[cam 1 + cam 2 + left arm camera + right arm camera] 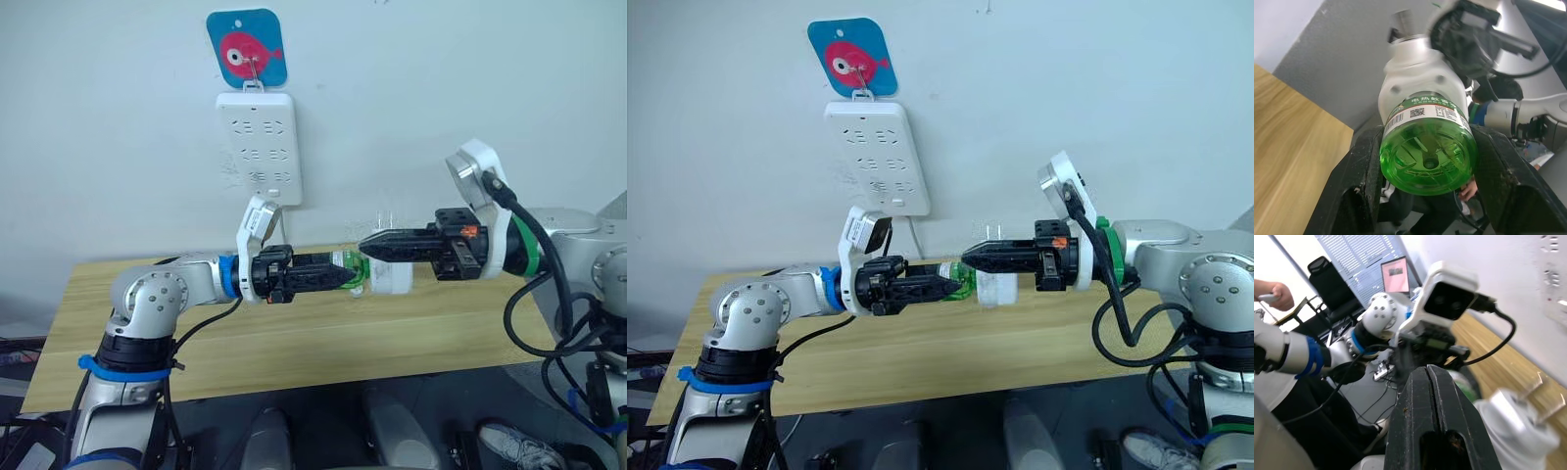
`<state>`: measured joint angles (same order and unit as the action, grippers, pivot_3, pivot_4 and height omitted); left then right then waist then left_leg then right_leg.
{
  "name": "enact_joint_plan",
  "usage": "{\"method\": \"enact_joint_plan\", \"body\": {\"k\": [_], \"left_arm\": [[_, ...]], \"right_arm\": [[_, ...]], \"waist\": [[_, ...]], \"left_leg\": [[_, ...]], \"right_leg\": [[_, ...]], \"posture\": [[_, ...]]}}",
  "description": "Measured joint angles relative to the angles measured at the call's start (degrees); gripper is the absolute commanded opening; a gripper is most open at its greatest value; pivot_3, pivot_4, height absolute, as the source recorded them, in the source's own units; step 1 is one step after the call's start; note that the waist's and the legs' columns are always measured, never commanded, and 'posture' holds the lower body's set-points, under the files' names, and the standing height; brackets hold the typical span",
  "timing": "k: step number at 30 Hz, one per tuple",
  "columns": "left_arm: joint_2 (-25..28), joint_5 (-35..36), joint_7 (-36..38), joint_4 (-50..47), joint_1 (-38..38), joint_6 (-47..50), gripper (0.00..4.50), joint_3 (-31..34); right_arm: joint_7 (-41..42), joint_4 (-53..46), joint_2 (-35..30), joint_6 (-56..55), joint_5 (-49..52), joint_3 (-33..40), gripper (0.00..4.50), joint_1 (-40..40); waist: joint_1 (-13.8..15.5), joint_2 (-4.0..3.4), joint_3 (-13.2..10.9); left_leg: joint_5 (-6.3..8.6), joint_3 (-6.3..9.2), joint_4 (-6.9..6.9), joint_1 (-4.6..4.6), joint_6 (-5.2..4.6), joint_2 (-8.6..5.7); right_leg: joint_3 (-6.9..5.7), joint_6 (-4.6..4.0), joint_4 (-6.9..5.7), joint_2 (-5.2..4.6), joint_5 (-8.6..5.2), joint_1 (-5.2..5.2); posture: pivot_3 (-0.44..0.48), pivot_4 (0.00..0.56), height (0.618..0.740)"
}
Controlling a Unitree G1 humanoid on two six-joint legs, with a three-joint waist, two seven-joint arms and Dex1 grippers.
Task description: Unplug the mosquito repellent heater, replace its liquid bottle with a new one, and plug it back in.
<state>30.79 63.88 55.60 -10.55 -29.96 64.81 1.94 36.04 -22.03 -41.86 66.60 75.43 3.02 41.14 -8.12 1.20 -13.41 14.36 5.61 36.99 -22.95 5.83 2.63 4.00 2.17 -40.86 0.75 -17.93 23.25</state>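
Observation:
A green liquid bottle sits clamped between the two black fingers of my left gripper, which is shut on it and holds it level above the wooden table. The bottle's neck is in the white mosquito repellent heater, whose two metal prongs point upward. My right gripper reaches in from the right, its tips over the heater's upper side. In the right wrist view its fingers are pressed together, with the heater beside them, not between them.
A white power strip hangs on the wall above the table from a blue fish-print hook, its sockets vacant. A person's hand and a laptop are across the room.

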Motion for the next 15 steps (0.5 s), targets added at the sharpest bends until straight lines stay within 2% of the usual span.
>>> {"method": "enact_joint_plan", "body": {"k": [8,15], "left_arm": [[0.5,0.2,1.4,-0.9,0.5,0.0,2.27,0.0],[0.4,1.7,1.3,-0.9,0.5,1.2,2.27,0.0]], "right_arm": [[-1.0,5.7,2.0,0.1,-2.6,0.0,0.00,1.3],[-0.4,9.4,2.0,0.0,-9.9,-2.5,0.00,0.6]], "waist": [[0.0,0.00,0.0],[0.0,0.00,0.0]], "left_leg": [[0.00,0.01,0.01,0.00,0.00,0.00],[0.00,0.02,-0.01,0.00,0.00,0.01]], "right_leg": [[0.00,0.00,0.00,0.00,0.00,0.00],[-0.01,0.00,0.00,0.00,0.00,0.01]], "posture": [[-0.202,0.184,0.725],[-0.201,0.185,0.725]]}}
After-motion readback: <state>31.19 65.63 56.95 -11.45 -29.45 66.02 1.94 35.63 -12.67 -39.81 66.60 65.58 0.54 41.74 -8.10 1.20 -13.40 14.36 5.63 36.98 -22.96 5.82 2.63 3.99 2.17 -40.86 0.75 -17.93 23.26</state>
